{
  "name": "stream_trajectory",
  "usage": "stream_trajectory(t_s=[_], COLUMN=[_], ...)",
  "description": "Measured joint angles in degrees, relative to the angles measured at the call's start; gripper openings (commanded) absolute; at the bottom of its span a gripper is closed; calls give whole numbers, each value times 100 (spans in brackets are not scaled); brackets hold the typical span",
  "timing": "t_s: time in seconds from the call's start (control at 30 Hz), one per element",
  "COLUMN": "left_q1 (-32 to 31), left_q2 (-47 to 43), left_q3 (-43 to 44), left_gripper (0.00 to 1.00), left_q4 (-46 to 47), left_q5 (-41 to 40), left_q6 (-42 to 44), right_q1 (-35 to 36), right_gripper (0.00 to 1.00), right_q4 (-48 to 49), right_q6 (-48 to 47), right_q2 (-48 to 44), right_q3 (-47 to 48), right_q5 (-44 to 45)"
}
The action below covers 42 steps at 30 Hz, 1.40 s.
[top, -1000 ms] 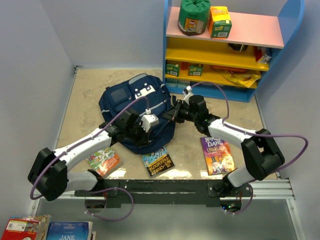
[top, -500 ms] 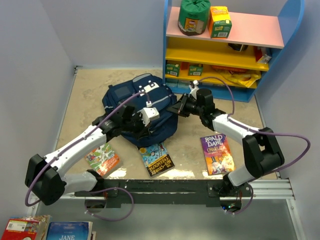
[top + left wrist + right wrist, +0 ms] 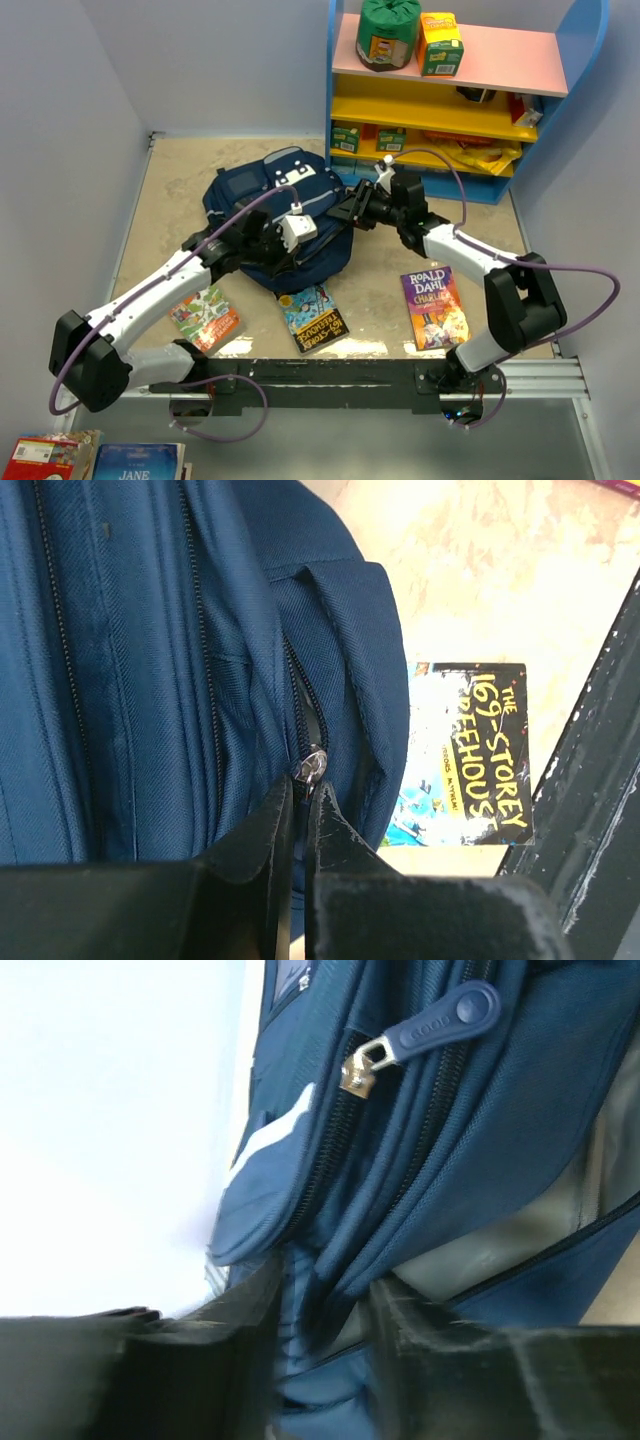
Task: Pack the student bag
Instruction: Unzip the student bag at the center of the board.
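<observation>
Shifted away from the arms' bases, the navy backpack (image 3: 245, 190) is laid on the table (image 3: 180, 180) between both grippers. The left gripper (image 3: 300, 802) is clenched on a metal zipper slider (image 3: 312, 765), while the jaws of the right gripper (image 3: 322, 1285) have been released around a fold of fabric.

We see the student bag (image 3: 228, 208), a navy fabric backpack, lying front-up in the middle of the desk (image 3: 180, 170). Its blue-grey square patch (image 3: 243, 186) and white patches (image 3: 296, 178) face upward. One zip gapes slightly at its metal slider (image 3: 312, 765).
</observation>
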Motion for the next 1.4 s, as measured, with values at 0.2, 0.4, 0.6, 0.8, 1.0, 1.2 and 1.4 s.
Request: stream_trajectory(t_s=[0.2, 0.4, 0.6, 0.8, 1.0, 1.2, 1.4], left_q1=[63, 114, 149, 149, 149, 149, 149], left_q2=[101, 238, 391, 420, 518, 570, 560], left_q3=[37, 90, 409, 439, 439, 439, 372], left_gripper=[0, 0, 0, 1, 12, 18, 26], left_q4=[-247, -448, -579, -623, -772, -831, -752], left_q5=[-48, 212, 640, 907, 922, 914, 968], left_q6=[-216, -348, -352, -356, -433, -599, -647], right_q1=[122, 487, 1335, 1436, 1451, 1580, 1600], right_gripper=[54, 61, 73, 75, 73, 43, 7], right_q4=[238, 275, 280, -7, -155, -181, -308], right_q6=[-83, -542, -1207, -1335, -1255, -1298, -1401], right_q2=[-426, -1471, -2138, -1818, -1165, -911, -914], right_q3=[-516, -1360, -1587, -1725, -1762, -1657, -1657], right_q5=[166, 492, 765, 778, 717, 741, 951])
